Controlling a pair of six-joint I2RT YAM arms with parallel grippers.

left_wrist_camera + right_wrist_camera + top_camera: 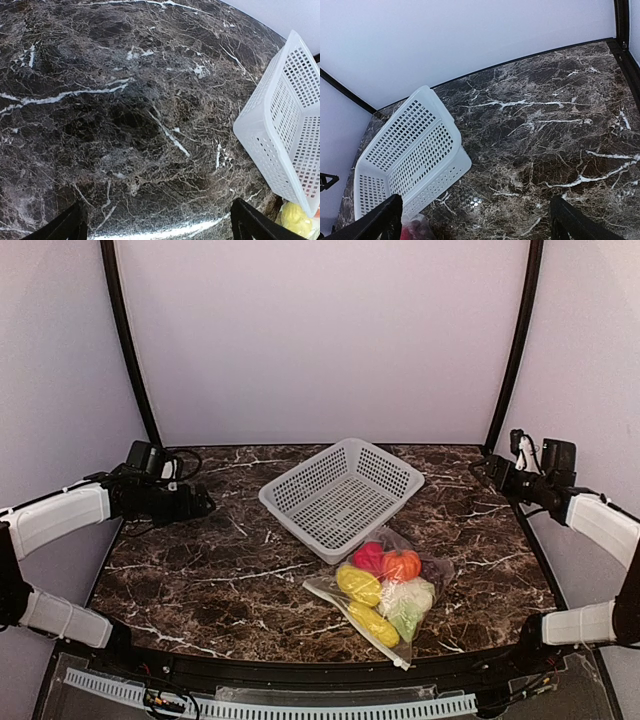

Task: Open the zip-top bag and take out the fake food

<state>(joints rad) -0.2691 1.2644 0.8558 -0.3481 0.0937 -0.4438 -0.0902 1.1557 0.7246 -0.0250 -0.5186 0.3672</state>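
The clear zip-top bag (385, 595) lies on the dark marble table at front centre-right, just in front of the basket. Inside it show two yellow pieces (358, 584), a red piece (368, 557), an orange piece (401, 565) and a pale green-white piece (407, 605). A yellow piece also shows in the left wrist view (295, 220), and the bag's red end in the right wrist view (412, 227). My left gripper (205, 503) is open and empty above the table's left side. My right gripper (478, 472) is open and empty at the far right.
A white perforated basket (342, 495) stands empty at the table's centre back; it also shows in the left wrist view (280, 135) and in the right wrist view (405, 155). Black frame posts and pale walls ring the table. A slotted cable duct (260, 705) runs along the near edge.
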